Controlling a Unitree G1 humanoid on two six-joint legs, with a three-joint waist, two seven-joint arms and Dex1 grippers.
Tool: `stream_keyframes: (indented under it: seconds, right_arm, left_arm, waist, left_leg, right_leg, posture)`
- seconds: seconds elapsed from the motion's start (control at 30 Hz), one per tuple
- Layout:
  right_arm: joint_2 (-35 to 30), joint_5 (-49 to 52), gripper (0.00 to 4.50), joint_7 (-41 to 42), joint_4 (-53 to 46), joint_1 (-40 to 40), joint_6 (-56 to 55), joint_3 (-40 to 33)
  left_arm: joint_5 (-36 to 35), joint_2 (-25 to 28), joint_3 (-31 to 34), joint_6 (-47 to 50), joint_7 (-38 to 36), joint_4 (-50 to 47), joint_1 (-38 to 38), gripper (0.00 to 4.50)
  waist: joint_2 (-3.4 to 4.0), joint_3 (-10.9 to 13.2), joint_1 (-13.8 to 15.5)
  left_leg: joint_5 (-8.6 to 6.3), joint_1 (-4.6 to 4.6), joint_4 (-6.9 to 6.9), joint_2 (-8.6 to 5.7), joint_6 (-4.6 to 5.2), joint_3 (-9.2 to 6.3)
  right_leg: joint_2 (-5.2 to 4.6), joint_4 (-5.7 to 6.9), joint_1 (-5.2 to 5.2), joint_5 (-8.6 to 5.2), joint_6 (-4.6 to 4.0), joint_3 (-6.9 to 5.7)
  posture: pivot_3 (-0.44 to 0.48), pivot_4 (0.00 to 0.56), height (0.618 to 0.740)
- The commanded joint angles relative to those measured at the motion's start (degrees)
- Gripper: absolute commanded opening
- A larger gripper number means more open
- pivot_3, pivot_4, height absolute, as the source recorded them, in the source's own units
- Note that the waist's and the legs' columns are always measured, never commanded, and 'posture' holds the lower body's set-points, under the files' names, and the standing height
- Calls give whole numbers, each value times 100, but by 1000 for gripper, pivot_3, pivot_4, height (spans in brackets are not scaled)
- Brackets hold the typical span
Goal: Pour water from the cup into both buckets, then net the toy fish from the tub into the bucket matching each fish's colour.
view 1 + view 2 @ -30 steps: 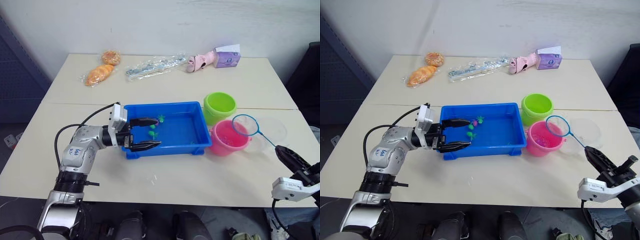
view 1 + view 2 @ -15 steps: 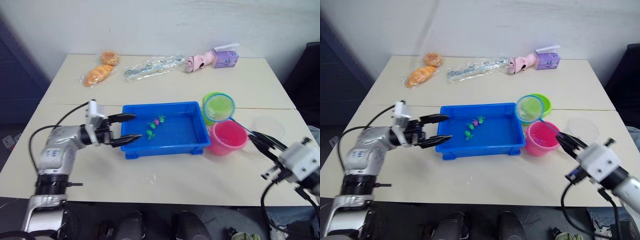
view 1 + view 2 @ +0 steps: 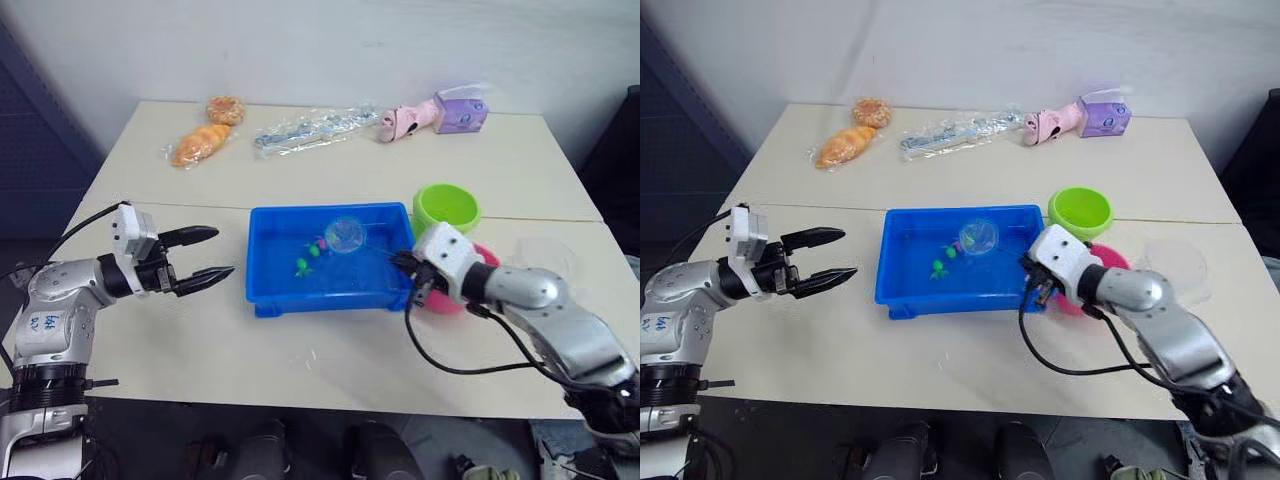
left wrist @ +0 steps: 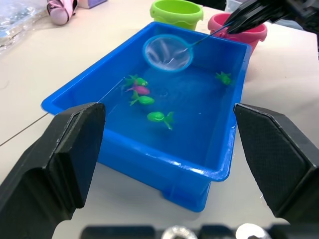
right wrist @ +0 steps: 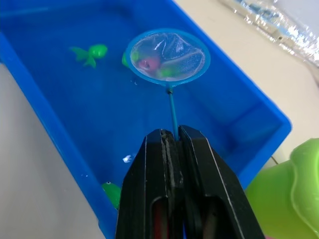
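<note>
The right gripper (image 5: 172, 142) is clamped on the handle of the net (image 5: 167, 56), holding the hoop over the blue tub (image 3: 268, 300), above a pink fish (image 4: 140, 89) and green fish (image 4: 160, 117) in the water. The left gripper (image 3: 207, 254) hangs with its fingers spread apart just beside the tub's left end, holding nothing. The green bucket (image 3: 447, 207) and pink bucket (image 4: 254, 34) stand on the table (image 3: 300, 350) at the tub's right end.

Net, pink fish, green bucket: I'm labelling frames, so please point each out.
net (image 4: 168, 53), left wrist view, mesh centre.
pink fish (image 4: 140, 89), left wrist view, body.
green bucket (image 3: 447, 207), left eye view, inside.
</note>
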Motion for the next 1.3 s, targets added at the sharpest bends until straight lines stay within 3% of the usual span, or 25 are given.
stream_keyframes:
  seconds: [0.03,0.47,1.0,1.3]
  right_arm:
    - [211,-393,0,-59,155,-255,-58,39]
    - [628,-1348,0,23,695,-604,127,332]
    - [588,-1576,0,44,508,-387,506,29]
    - [705,-1768,0,149,523,-561,662,303]
  left_arm:
    - [-123,11,79,86,107,-383,156,4428]
    - [-166,-151,-35,301,251,-728,231,4428]
    - [-173,-227,-135,407,299,-783,150,4428]
    - [-185,-273,-140,422,326,-802,159,4428]
  waist:
    - [0,0,-16]
    - [0,0,-8]
    - [0,0,-3]
    - [0,0,-10]
  left_leg:
    - [1,-3,3,0,-1,4]
    - [3,-3,15,1,-2,5]
    - [4,-3,15,1,-3,8]
    - [4,-3,15,1,-3,11]
  right_leg:
    - [1,8,-5,0,0,1]
    - [2,10,-8,0,0,3]
    - [3,11,-9,0,0,5]
    - [4,12,-11,0,0,8]
  posture:
    - [0,150,740]
    - [0,150,740]
    - [0,150,740]
    - [0,150,740]
